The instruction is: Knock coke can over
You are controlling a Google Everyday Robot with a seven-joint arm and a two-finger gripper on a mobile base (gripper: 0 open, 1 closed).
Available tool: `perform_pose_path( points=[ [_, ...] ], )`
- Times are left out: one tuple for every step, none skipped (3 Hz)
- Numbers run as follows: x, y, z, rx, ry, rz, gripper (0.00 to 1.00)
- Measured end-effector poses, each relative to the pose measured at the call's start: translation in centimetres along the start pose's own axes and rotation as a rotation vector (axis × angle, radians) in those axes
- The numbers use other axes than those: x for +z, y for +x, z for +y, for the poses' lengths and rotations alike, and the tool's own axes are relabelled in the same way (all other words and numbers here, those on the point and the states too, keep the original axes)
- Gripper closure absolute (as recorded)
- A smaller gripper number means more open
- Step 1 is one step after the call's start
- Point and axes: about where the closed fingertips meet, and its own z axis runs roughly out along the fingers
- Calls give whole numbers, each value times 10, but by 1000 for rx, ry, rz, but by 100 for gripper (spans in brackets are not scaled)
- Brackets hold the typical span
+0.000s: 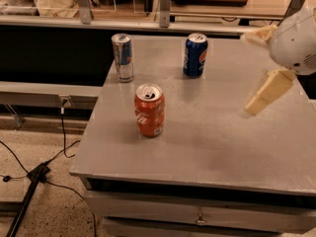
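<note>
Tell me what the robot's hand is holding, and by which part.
Nothing. The hand hangs open over the right side of the table, apart from the upright coke can.

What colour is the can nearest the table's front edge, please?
The can is red-orange with white script, in the camera view; gripper hovers far right.

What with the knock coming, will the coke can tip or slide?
Likely tips: the coke can stands upright, tall on a narrow base. Once down, probably rolls on the smooth table. End effector hovers at right, apart.
</note>
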Motion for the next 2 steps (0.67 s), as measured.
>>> perform_pose_path(
  points=[
    [18, -68, -3, -96, -37, -279, 0],
    [17, -109, 9, -109, -82, -404, 0]
  ],
)
